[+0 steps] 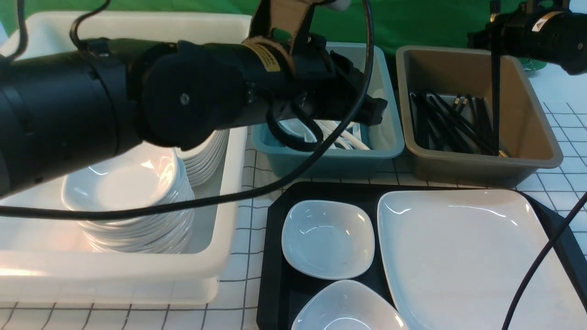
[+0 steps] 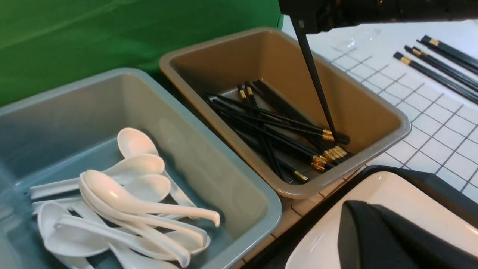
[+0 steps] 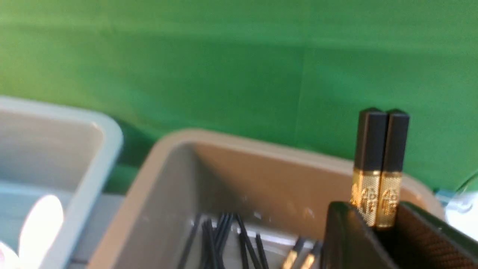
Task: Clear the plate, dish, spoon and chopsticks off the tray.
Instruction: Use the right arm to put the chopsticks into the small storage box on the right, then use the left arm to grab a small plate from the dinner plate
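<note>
Above the brown tub, the right end effector [image 3: 377, 228] grips the upright black chopsticks [image 3: 379, 168]; the left is clenched.

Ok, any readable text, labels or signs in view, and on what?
No text can be read with certainty.
Gold bands of the chopsticks: stamped characters, too blurred to read.
Yellow label on the left arm: print too small.
Pale triangular sticker on the right arm: print too small.
</note>
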Tool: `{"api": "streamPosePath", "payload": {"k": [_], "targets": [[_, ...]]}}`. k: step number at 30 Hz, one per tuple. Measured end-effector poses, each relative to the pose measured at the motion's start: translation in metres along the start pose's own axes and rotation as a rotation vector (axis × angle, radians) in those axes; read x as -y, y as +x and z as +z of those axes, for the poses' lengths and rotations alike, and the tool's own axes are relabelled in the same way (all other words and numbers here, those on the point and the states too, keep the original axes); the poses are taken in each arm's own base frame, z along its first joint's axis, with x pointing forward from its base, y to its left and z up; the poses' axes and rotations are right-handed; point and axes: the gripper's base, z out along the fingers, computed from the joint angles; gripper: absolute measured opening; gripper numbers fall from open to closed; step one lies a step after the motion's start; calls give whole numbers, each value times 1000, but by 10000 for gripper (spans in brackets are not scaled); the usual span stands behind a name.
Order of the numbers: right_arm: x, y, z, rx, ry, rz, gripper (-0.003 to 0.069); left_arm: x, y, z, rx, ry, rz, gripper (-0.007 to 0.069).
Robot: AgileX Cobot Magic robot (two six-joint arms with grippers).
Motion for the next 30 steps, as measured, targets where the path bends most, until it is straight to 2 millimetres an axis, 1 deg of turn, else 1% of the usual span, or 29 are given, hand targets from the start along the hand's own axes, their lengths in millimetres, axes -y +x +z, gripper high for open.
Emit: {"api": "streamPosePath", "payload": {"k": [2, 3, 4, 5, 6, 7, 8, 9, 10, 11, 12, 13, 14, 15, 16, 17, 18, 19, 20, 21, 22, 24, 26, 28, 30], "targets": [[-1, 5, 2, -29, -4, 0, 191, 0, 0, 0, -3, 1, 0, -3], [-1, 6, 3, -43, -7, 0, 232, 0, 1, 0, -12, 2, 0, -3], [-1, 7, 3, -50, -8, 0, 258, 0, 2, 0, -21, 4, 0, -3], [-1, 9, 3, -65, -10, 0, 309, 1, 3, 0, -37, 7, 1, -3], [-1, 9, 1, -79, -11, -1, 337, 1, 5, 0, -58, 12, 0, -3], [-1, 9, 1, -84, -12, -2, 344, 1, 5, 0, -62, 13, -4, -3], [-1, 10, -2, -119, -18, -4, 367, 2, 6, -1, -85, 18, -8, -3], [-1, 10, -11, -199, -32, -5, 372, 4, 9, -2, -183, 42, -23, -3], [-1, 7, -14, -203, -33, -5, 367, 4, 8, -2, -181, 42, -24, -3], [-1, 1, -31, -283, -47, -6, 314, 8, 10, -4, -299, 71, -31, -3], [0, -3, -36, -282, -48, -8, 305, 8, 8, -4, -309, 74, -34, -3], [1, -16, -61, -329, -59, -21, 218, 11, 9, -5, -434, 101, -44, -3], [1, -17, -64, -333, -62, -27, 206, 12, 8, -6, -460, 108, -42, -3], [3, -31, -93, -369, -73, -46, 108, 14, 9, -6, -580, 131, -45, -3], [4, -40, -114, -390, -81, -57, 57, 16, 12, -3, -656, 145, -44, -3], [4, -41, -118, -392, -84, -61, 51, 17, 12, -4, -678, 151, -42, -3], [4, -50, -146, -407, -102, -79, 23, 20, 18, 1, -766, 167, -36, -3], [2, -50, -160, -419, -118, -84, 16, 22, 22, 4, -799, 175, -31, -3], [2, -53, -167, -409, -120, -85, 14, 22, 24, 7, -811, 178, -28, -3], [0, -51, -190, -412, -152, -95, 9, 24, 32, 14, -860, 192, -1, -2], [-3, -47, -208, -412, -180, -94, 8, 27, 39, 20, -892, 204, 28, -1], [-8, -36, -227, -422, -221, -92, 8, 31, 49, 28, -930, 205, 67, 1], [-15, -21, -253, -421, -265, -69, 7, 37, 63, 38, -988, 196, 111, 19], [-22, 1, -269, -447, -314, -37, 8, 44, 78, 48, -1047, 177, 157, 53], [-27, 14, -280, -445, -357, -31, 8, 45, 88, 55, -1081, 156, 179, 94]]}}
